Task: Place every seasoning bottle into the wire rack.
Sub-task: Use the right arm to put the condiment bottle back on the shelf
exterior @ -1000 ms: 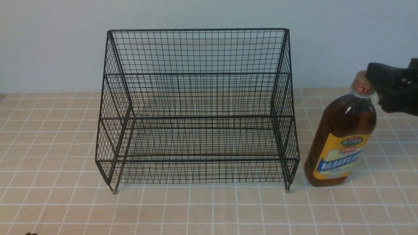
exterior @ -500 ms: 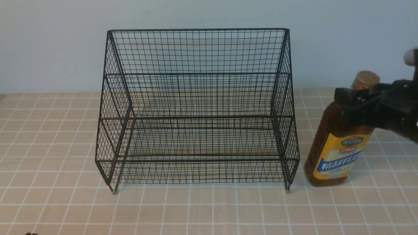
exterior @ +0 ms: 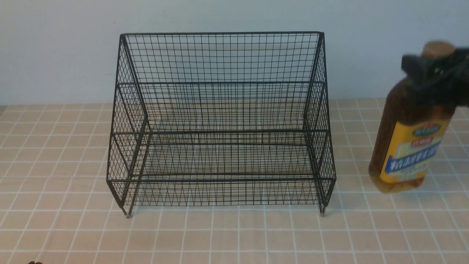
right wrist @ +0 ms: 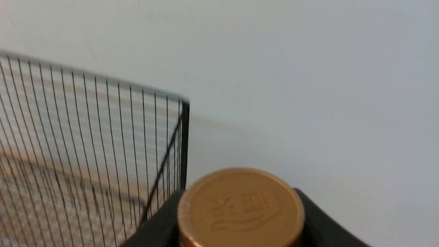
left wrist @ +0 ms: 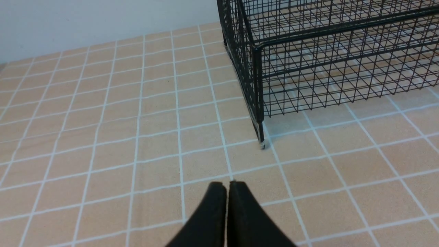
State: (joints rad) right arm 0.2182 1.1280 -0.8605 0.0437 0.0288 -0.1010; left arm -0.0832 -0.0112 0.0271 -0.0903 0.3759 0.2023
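Observation:
The seasoning bottle [exterior: 410,146], amber-brown with a yellow and blue label and tan cap, hangs tilted above the table to the right of the wire rack [exterior: 220,121]. My right gripper [exterior: 432,79] is shut on the bottle's neck just under the cap. In the right wrist view the tan cap [right wrist: 240,206] sits between the black fingers [right wrist: 157,226], with the rack's top corner [right wrist: 183,103] beside it. My left gripper [left wrist: 226,185] is shut and empty, low over the table in front of the rack's left front foot [left wrist: 262,144]. The rack holds nothing.
The tiled tabletop [exterior: 234,234] runs in front of and on both sides of the rack. A pale wall [exterior: 55,47] stands close behind the rack.
My right gripper came down onto the bottle's neck, closed on it, and lifted it up and to the right, off the table. The left arm has not moved.

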